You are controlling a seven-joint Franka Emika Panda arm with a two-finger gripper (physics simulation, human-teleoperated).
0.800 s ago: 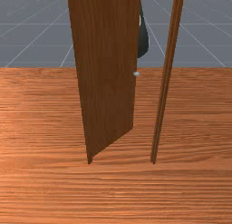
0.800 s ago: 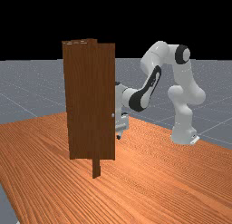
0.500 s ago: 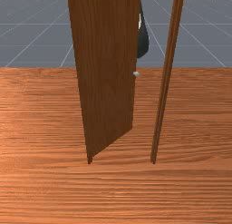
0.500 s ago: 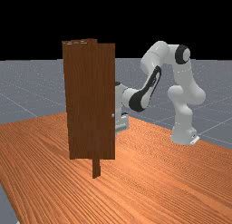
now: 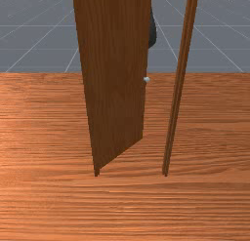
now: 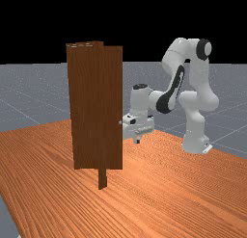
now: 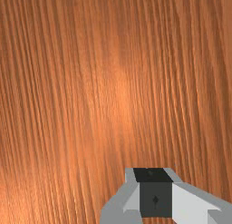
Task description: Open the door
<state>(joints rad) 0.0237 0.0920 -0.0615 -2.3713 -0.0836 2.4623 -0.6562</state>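
Contact on the wrong face could swing the door (image 5: 114, 79), ajar from its frame post (image 5: 178, 89), back toward closing; gripper (image 6: 137, 140), at the far view's right of the knob (image 6: 120, 122), has an aperture I cannot tell.

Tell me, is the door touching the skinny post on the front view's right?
Apart. The front view shows it: a gap runs between the door and the post, with table and grey floor visible through it.
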